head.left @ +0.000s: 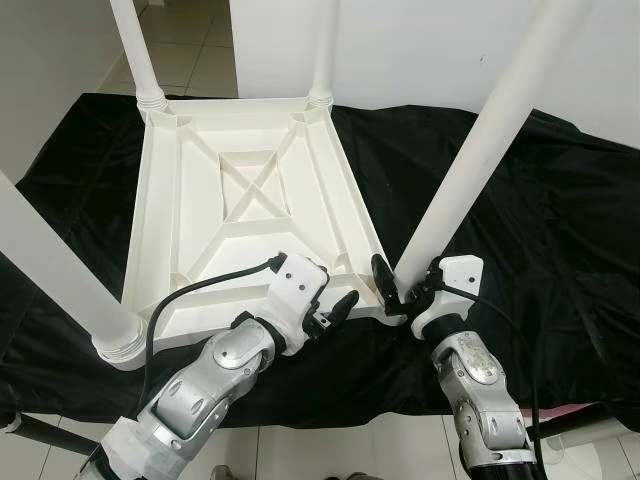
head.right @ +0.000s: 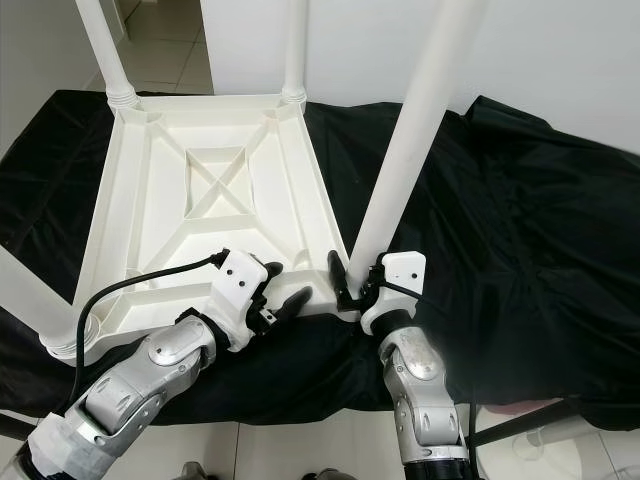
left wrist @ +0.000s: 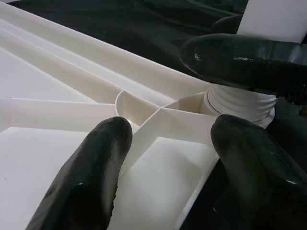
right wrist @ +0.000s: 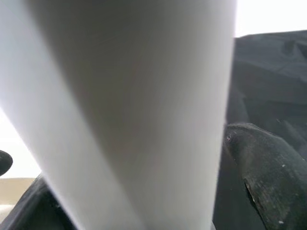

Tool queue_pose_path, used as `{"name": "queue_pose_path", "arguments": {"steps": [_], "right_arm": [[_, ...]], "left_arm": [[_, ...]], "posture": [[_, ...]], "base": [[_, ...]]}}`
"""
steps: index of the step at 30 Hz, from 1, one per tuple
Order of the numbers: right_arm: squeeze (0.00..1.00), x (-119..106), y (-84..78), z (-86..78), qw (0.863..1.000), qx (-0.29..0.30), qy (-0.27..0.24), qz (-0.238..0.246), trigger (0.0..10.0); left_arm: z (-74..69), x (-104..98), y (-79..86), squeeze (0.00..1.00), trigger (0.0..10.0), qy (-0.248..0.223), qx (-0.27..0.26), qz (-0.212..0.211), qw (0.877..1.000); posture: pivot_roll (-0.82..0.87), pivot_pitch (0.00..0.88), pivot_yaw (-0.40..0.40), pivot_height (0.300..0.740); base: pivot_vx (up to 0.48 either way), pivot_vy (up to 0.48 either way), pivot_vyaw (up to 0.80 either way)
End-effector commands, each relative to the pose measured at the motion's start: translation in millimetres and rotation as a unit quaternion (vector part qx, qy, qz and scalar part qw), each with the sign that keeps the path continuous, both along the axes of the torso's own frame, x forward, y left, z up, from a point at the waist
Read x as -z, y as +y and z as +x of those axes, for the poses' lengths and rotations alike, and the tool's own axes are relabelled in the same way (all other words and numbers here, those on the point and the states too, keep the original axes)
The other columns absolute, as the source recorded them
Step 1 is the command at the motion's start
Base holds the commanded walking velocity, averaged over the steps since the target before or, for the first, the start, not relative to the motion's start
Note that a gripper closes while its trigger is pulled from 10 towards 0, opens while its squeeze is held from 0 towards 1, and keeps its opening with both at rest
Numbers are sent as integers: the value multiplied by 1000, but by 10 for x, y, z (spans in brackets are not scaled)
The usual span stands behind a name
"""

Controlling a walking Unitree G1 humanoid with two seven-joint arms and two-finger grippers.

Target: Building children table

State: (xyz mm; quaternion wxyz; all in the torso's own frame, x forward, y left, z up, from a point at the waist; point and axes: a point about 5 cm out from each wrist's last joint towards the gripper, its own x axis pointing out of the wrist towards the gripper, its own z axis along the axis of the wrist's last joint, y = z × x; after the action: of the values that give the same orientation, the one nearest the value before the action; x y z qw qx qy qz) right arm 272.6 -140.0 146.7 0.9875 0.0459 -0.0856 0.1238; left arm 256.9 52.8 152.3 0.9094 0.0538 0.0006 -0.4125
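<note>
Here our right pincer (head.left: 398, 287) clamps the white leg (head.left: 470, 165) just above its socket at the near corner of the upturned tabletop (head.left: 250, 215), our left pincer (head.left: 335, 308) open beside that corner, so seating and tightening likely come next.

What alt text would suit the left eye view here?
An upturned white table top lies on a black cloth with four white legs standing up. The right claw grips the near right leg at its base, while the left claw rests open on the table's near edge.
</note>
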Motion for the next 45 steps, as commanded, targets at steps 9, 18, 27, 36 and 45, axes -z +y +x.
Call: {"name": "queue_pose_path", "arguments": {"steps": [9, 18, 27, 36, 45], "right_arm": [[0, -76, -21, -17, 1000, -20, -15, 4, 10000], [0, -129, -56, 15, 998, -58, -24, -12, 10000], [0, -188, -52, 5, 982, -173, -28, -70, 10000], [0, -166, -159, 96, 979, -182, -23, -94, 0], [0, -151, -144, 41, 982, -172, -15, -71, 10000]], "left_arm": [[-99, 16, -64, 0, 10000, 14, 101, 5, 995], [-143, -20, -26, 0, 10000, 10, 117, 8, 993], [-287, -49, 17, 0, 10000, 16, 173, 20, 985], [-287, -56, 43, 0, 10000, 16, 177, 32, 984], [-304, -55, 39, 0, 10000, 21, 168, 27, 985]], "posture": [[-34, 132, -49, 740], [-42, 137, -61, 740], [-81, 154, -55, 740], [-84, 168, -39, 740], [-86, 174, -47, 740]], "base": [[0, 0, 0], [0, 0, 0], [0, 0, 0], [0, 0, 0], [0, 0, 0]]}}
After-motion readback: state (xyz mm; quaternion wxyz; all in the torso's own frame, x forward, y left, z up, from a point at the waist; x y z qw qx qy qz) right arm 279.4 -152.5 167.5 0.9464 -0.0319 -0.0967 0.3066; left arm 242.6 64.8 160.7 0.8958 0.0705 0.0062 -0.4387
